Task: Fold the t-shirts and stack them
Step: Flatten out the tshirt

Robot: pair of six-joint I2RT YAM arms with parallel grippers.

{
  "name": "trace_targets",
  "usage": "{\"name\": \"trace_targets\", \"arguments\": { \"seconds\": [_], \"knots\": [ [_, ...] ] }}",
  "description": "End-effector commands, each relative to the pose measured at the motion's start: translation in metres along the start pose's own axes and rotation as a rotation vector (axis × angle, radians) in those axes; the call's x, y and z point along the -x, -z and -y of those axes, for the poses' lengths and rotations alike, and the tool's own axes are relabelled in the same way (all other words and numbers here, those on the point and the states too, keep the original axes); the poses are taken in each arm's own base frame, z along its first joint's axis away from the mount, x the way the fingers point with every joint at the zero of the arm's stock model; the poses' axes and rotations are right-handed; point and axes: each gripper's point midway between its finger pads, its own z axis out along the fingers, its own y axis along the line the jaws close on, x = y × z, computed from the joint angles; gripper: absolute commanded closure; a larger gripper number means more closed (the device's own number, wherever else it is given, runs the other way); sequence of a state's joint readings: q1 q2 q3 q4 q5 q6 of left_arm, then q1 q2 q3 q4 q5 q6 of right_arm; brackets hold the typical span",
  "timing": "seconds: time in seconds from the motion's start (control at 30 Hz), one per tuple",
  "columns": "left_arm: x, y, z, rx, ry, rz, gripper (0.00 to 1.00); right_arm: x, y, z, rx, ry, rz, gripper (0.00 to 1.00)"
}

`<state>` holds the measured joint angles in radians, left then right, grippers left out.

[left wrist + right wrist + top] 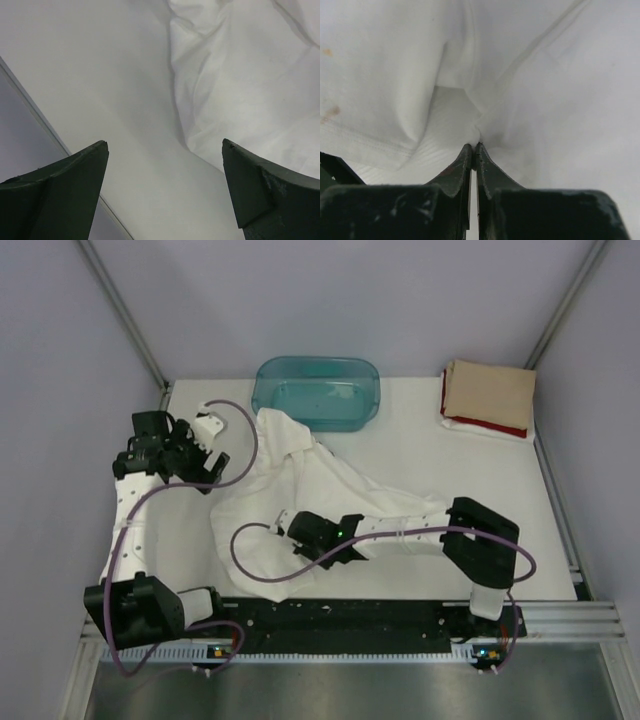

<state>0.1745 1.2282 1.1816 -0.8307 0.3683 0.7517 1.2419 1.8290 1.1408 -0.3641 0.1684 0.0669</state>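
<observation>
White t-shirt (330, 480): crumpled, unfolded, one fold clamped in the right claw (474, 146), jaws together on the cloth. Left claw (165, 145): jaws apart, empty, with the shirt edge just ahead to its right. Folded tan-and-red stack (488, 398): well beyond the right claw. Advice: grip the opposite edge, then spread evenly taut.

Table (460, 475), far to near.
- Far centre: tub (368, 400).
- Far right corner: top folded t-shirt (488, 392), lying on a lower folded t-shirt (484, 426).
- Middle: loose t-shirt (320, 480), its far corner against the tub's near-left rim.
- Left of it, over bare table just beside its edge: my left gripper (212, 440).
- On its near-left part: my right gripper (283, 523), a fold nipped between my fingers.
</observation>
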Motion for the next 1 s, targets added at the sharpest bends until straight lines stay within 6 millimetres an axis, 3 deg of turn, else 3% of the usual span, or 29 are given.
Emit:
{"name": "trace_targets", "arguments": {
  "seconds": [0.0, 0.17, 0.33, 0.4, 0.53, 0.67, 0.73, 0.87, 0.97],
  "knots": [
    [0.022, 0.015, 0.023, -0.106, -0.082, 0.113, 0.01, 0.053, 0.057, 0.039, -0.105, -0.077, 0.173, 1.00],
    [0.025, 0.021, 0.049, -0.231, -0.154, 0.163, 0.01, 0.066, 0.095, 0.134, -0.236, -0.239, 0.269, 1.00],
    [0.015, 0.014, 0.068, -0.306, -0.199, 0.117, 0.06, 0.054, 0.114, 0.257, -0.459, -0.364, 0.291, 1.00],
    [0.007, 0.005, 0.067, -0.290, -0.211, 0.069, 0.10, 0.048, 0.127, 0.307, -0.545, -0.446, 0.310, 1.00],
    [-0.022, -0.027, 0.049, -0.210, -0.180, -0.088, 0.12, 0.046, 0.146, 0.381, -0.615, -0.577, 0.387, 1.00],
    [-0.051, -0.060, 0.055, -0.217, -0.185, -0.209, 0.11, 0.048, 0.153, 0.434, -0.668, -0.631, 0.455, 1.00],
    [-0.059, -0.074, 0.047, -0.158, -0.171, -0.240, 0.09, 0.042, 0.157, 0.456, -0.722, -0.665, 0.444, 1.00],
    [-0.060, -0.092, 0.030, -0.087, -0.123, -0.268, 0.07, 0.035, 0.156, 0.489, -0.772, -0.698, 0.434, 1.00],
    [-0.074, -0.106, 0.028, -0.092, -0.118, -0.325, 0.08, 0.020, 0.154, 0.509, -0.848, -0.734, 0.360, 1.00]
  ]
}}
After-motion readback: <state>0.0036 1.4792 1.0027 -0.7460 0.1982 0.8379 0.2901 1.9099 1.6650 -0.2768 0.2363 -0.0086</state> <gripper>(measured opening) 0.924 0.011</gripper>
